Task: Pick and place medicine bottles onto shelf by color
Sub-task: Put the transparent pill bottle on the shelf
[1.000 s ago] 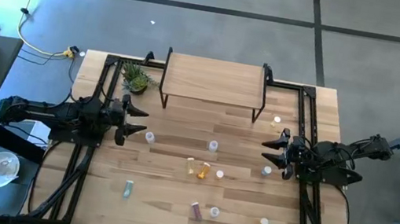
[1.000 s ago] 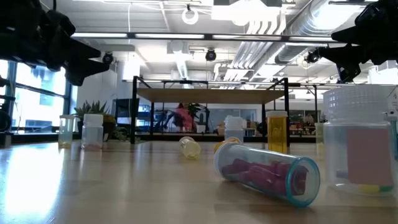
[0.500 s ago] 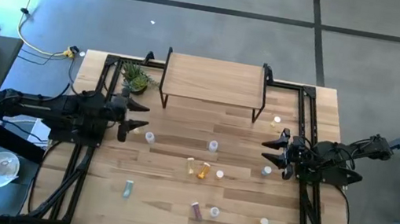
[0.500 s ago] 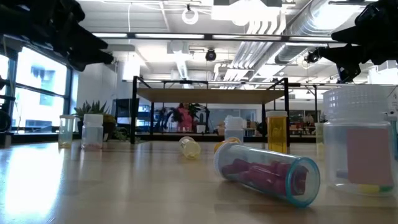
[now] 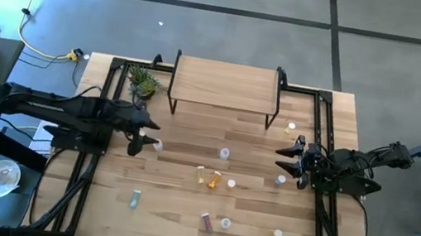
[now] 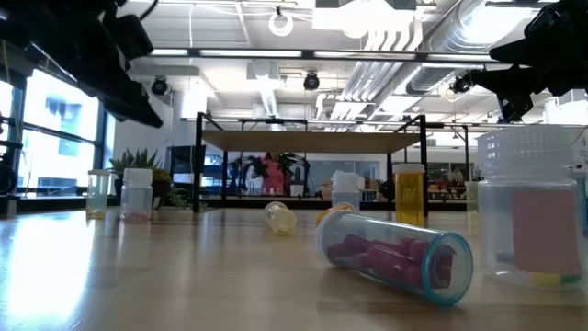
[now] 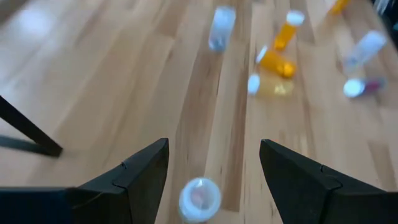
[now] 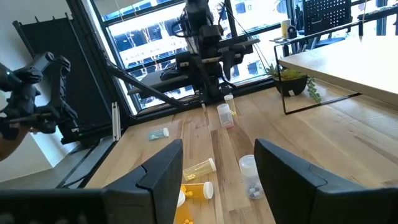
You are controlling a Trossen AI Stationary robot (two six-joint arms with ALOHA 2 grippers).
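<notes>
Left gripper [image 5: 150, 133] hovering over a clear white-capped pill bottle [image 5: 158, 145] on the wooden table [image 5: 179, 214], jaws apart and empty, right gripper [image 5: 284, 159] waiting near another clear bottle [image 5: 281, 180], jaws apart, low wood-topped shelf [image 5: 224, 84] bare, coloured bottles scattered mid-table

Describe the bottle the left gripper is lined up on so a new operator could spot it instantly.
Start at the shelf along the table's far edge, then drop to its left legs and come toward the table's middle. There the left gripper, open, hovers over a clear white-capped bottle. It stands upright at the left end of the scatter; the orange bottles lie farther right.
</notes>
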